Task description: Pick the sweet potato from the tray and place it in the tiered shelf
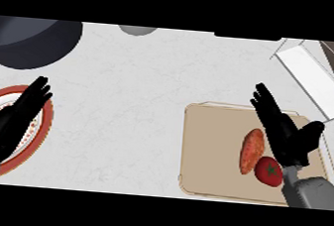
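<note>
Presently, from the head view:
Right hand: your right hand (285, 134) hangs over the tray (211, 153) with fingers straight and spread, holding nothing.
Sweet potato: the sweet potato (252, 150) lies on the tray just left of that hand, beside a tomato (268, 171).
Tiered shelf: the tiered shelf (316, 79) stands at the surface's far right, apart from the tray.
Left hand: your left hand (15, 115) rests open over a red-rimmed plate (42, 125).
Other: a dark pot (29, 42) sits at far left on the surface (141, 108).

Both the left hand (14, 118) and right hand (284, 131) open, fingers straight.
</note>
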Action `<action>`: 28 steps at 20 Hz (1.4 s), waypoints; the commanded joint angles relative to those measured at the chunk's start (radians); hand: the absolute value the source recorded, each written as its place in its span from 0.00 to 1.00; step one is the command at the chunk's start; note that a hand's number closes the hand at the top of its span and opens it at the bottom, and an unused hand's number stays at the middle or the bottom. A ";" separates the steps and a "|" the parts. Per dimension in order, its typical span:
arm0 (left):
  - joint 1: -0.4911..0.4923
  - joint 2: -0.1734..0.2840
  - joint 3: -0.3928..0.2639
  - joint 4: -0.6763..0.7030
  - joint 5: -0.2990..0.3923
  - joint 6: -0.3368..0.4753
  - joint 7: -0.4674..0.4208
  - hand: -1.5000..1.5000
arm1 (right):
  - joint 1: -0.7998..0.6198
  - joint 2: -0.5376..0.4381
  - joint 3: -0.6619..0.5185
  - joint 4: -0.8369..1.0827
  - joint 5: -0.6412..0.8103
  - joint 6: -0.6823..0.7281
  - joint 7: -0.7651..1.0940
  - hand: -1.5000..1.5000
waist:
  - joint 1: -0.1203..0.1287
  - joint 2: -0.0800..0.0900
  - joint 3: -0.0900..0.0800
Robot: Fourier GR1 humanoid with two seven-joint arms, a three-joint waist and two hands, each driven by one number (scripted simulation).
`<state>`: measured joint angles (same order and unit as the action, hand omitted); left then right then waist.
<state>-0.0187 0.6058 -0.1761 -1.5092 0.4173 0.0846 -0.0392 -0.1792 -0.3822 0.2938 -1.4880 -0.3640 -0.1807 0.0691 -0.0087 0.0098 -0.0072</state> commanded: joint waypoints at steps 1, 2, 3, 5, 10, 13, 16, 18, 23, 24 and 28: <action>0.002 -0.001 0.038 -0.011 -0.008 -0.012 0.042 0.50 | -0.033 0.052 -0.050 0.030 0.049 -0.074 -0.010 1.00 | 0.012 -0.010 0.007; 0.039 -0.004 0.031 0.020 -0.010 0.004 0.009 0.50 | -0.036 0.022 -0.080 -0.014 0.076 -0.177 0.031 1.00 | 0.010 -0.012 0.006; 0.032 0.023 0.066 0.049 0.004 0.008 0.019 0.50 | -0.063 0.059 -0.113 0.025 0.105 -0.265 -0.013 1.00 | 0.014 -0.010 0.006; 0.041 0.001 0.060 0.050 -0.025 0.088 0.049 0.50 | -0.104 0.078 -0.210 0.054 0.134 -0.405 -0.059 1.00 | 0.017 -0.009 0.007; 0.081 -0.012 0.065 0.075 -0.004 0.075 0.038 0.50 | 0.056 0.007 -0.255 0.228 0.375 -0.802 0.044 1.00 | -0.008 -0.003 -0.005; 0.055 -0.034 0.058 0.096 -0.013 0.083 0.047 0.50 | 0.012 0.206 -0.105 0.190 0.503 -1.017 0.103 0.00 | 0.015 -0.010 0.002; 0.035 -0.033 0.064 0.149 -0.025 0.063 0.030 0.50 | -0.034 0.280 0.007 0.229 0.649 -1.095 0.249 0.00 | 0.014 -0.010 0.000; 0.036 -0.025 0.064 0.122 -0.019 0.063 0.055 0.50 | -0.035 0.256 -0.011 0.282 0.730 -1.105 0.348 0.00 | 0.007 -0.014 -0.002; 0.071 -0.038 0.056 0.111 -0.028 0.074 0.041 0.50 | -0.004 0.176 -0.048 0.426 0.846 -0.945 0.533 0.00 | 0.008 -0.016 -0.008; 0.037 -0.036 0.063 0.107 -0.032 0.091 0.056 0.50 | -0.007 0.189 -0.030 0.425 0.871 -0.919 0.571 0.00 | -0.003 -0.018 -0.009; 0.034 -0.041 0.056 0.119 -0.037 0.088 0.059 0.50 | -0.060 0.150 0.010 0.455 0.904 -0.703 0.756 0.00 | 0.005 -0.015 -0.011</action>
<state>0.0253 0.5717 -0.1179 -1.3965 0.3865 0.1648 0.0155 -0.2222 -0.2091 0.2668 -1.0963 0.4806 -1.0197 0.6784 -0.0022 -0.0149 -0.0255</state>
